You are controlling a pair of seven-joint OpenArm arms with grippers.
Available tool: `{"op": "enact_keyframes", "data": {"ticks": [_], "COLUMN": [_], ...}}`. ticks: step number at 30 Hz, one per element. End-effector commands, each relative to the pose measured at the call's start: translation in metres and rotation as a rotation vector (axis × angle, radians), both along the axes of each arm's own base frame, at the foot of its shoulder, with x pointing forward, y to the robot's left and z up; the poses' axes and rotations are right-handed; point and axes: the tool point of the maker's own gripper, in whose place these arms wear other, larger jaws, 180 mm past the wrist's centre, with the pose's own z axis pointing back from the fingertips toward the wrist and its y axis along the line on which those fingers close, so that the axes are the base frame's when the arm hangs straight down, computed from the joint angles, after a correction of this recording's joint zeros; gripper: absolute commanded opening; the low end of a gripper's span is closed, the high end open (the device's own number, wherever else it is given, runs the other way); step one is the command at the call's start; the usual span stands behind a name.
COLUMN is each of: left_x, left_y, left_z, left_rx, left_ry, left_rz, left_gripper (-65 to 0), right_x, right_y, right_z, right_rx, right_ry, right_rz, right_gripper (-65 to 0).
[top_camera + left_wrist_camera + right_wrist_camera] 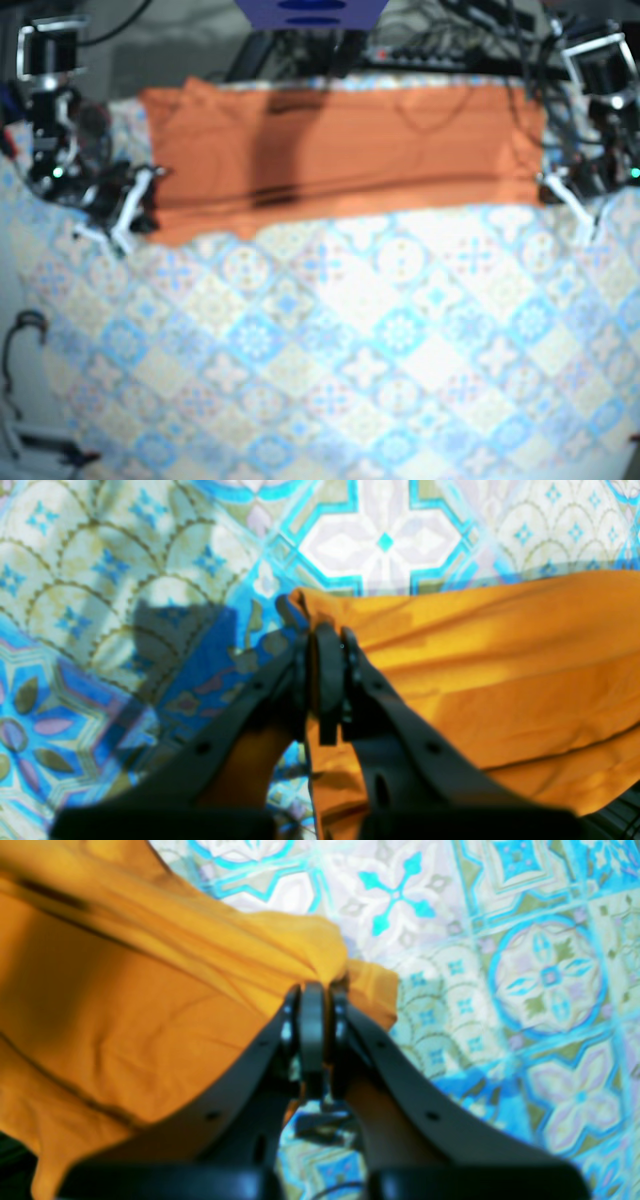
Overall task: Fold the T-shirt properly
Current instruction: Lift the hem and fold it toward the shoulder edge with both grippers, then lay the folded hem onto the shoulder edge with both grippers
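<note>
The orange T-shirt [340, 150] stretches wide across the far part of the table, held taut between both arms. My left gripper [325, 630] is shut on a bunched corner of the shirt [475, 680], which spreads to the right in that view. It shows at the shirt's right end from above, left gripper [552, 186]. My right gripper [312, 987] is shut on the opposite corner, with cloth [125, 1005] filling the left of its view. From above the right gripper [140, 200] sits at the shirt's lower left corner.
A patterned blue, white and green tablecloth [350, 360] covers the table. Cables and equipment [450, 40] crowd the far edge. A dark cable [20, 340] loops at the left side.
</note>
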Motion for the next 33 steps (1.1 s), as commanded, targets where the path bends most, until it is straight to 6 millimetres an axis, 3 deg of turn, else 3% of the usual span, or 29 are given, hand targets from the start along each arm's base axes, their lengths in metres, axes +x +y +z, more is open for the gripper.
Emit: {"op": "enact_keyframes", "data": {"ticks": [1, 9, 17, 33], "left_x": [0.010, 0.009, -0.007, -0.012], "left_y": [0.012, 0.017, 0.026, 0.023], "left_z": [0.015, 0.017, 0.018, 0.022], "left_rx": [0.030, 0.042, 0.082, 0.107], "left_ry": [-0.042, -0.038, -0.013, -0.028], "left_rz": [0.000, -0.001, -0.021, -0.051], "left_gripper": [-65.0, -65.0, -65.0, -65.0], "right_x": [0.008, -0.007, -0.018, -0.035], "right_y": [-0.010, -0.008, -0.007, -0.003], "right_z": [0.014, 0.009, 0.001, -0.005], "right_rx": [-0.016, -0.020, -0.020, -0.020], "right_ry": [-0.043, -0.023, 0.004, 0.032], "right_rz": [-0.010, 0.000, 0.002, 0.017], "right_gripper": [-64.7, -64.7, -64.7, -64.6]}}
